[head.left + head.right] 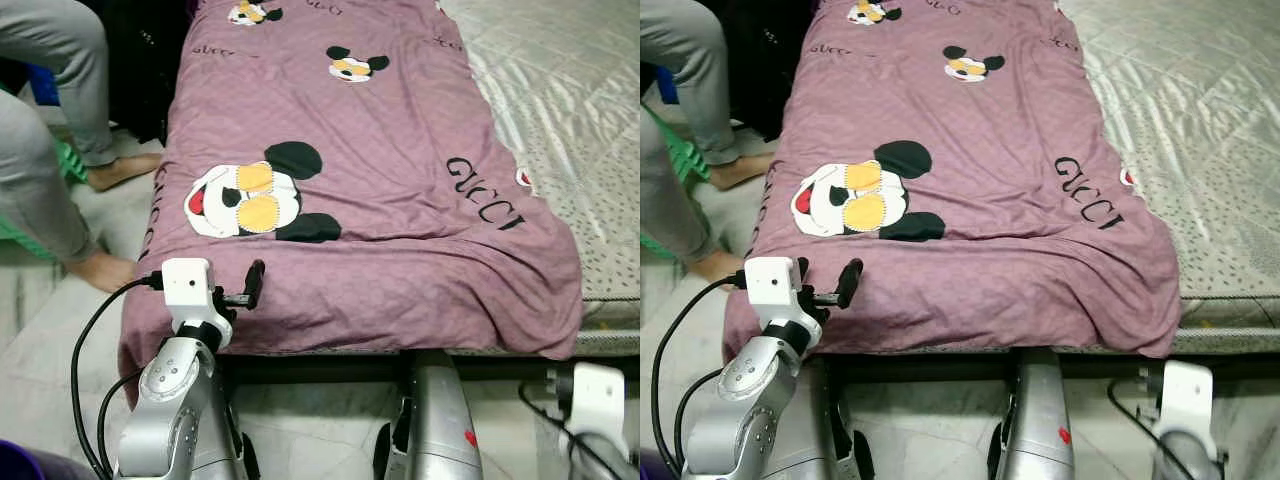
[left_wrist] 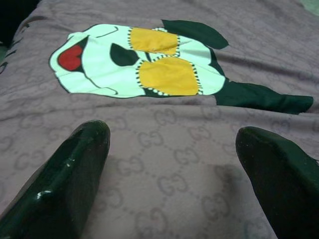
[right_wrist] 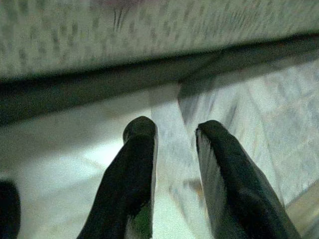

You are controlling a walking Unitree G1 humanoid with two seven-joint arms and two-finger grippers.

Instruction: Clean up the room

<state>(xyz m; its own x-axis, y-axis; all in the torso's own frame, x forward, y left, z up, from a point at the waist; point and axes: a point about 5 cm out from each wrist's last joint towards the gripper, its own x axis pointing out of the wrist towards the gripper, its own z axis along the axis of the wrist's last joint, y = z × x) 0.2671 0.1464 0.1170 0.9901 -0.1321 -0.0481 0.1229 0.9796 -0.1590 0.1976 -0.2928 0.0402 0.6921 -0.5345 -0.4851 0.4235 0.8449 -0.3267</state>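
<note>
Mauve bedsheet printed with cartoon mouse heads and black lettering (image 1: 380,150) lies spread lengthwise over the bed, near edge draped over the foot end and hanging toward the floor, a few creases near the right corner. To its right, bare mattress in pale patterned grey-green fabric (image 1: 570,110), uncovered along that whole side. Left gripper (image 1: 240,290) raised at the sheet's near-left corner, just at the draped edge below the big white-and-yellow mouse print (image 1: 250,200); left wrist view has both black fingers (image 2: 70,184) spread wide apart over the sheet, nothing between them, so jaws released. Can't tell if fingertips actually touch the fabric. Black cable (image 1: 90,350) loops from the left wrist's white camera block (image 1: 187,281) down along the silver arm. Right gripper (image 3: 172,149) hangs low beside the bed; right wrist view is blurred, shows its two fingers (image 3: 129,174) with a narrow gap, holding nothing, pointed at the pale tiled floor (image 3: 65,159) and the dark gap under the mattress edge. Right arm's white wrist block (image 1: 598,395) sits at the lower right, well apart from the sheet. Person in grey trousers (image 1: 50,120) sits barefoot, feet on the floor left of the bed, near the sheet's left edge; green object (image 1: 68,160) partly visible behind their legs, too hidden to identify
</note>
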